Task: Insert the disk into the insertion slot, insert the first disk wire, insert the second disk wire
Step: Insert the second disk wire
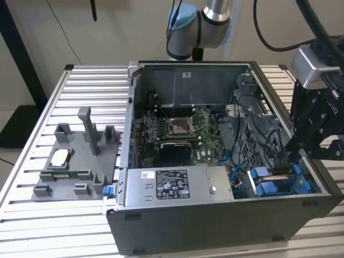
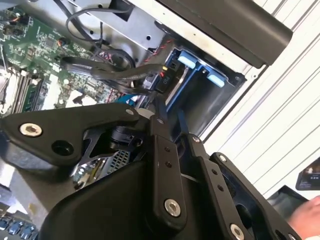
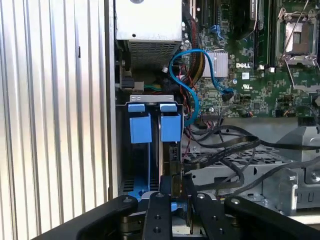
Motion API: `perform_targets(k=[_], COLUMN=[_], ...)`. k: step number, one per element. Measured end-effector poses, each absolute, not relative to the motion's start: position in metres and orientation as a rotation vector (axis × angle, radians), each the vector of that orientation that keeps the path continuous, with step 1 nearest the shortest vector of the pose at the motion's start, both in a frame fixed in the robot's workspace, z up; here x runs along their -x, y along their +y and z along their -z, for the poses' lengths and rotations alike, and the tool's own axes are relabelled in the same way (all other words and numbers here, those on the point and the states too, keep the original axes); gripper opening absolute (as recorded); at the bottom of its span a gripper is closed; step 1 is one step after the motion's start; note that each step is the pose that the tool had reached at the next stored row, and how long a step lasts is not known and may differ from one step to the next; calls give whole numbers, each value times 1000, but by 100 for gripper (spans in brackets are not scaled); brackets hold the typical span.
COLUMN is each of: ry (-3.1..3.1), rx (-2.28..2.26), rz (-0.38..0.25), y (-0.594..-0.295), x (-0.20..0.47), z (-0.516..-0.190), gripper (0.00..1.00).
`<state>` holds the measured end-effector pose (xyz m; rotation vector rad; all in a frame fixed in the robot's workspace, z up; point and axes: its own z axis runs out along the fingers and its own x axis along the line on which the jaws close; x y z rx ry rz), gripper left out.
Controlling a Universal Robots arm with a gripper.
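Illegible fine print on the power-supply label (image 1: 172, 185)

Counter (image 1: 80, 75) of ribbed, slatted aluminium, pale silver. Open computer case (image 1: 215, 226) resting directly on it, toward the exterior view's right. Grey plastic fixture plate (image 1: 75, 166) with upright posts lying flat on the slats, just beside the case on the exterior view's left.

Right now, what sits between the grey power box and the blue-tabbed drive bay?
In the first wrist view, loose cables, a light-blue cable among them, sit between the power box and the drive bay.
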<state>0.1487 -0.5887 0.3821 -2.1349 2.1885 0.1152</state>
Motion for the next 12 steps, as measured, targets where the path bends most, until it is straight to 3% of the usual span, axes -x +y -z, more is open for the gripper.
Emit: perform_targets(k=[12], ry=[2189], rx=[2135], rz=[-111], y=[-587], x=[-148], z=[-395], gripper=[24])
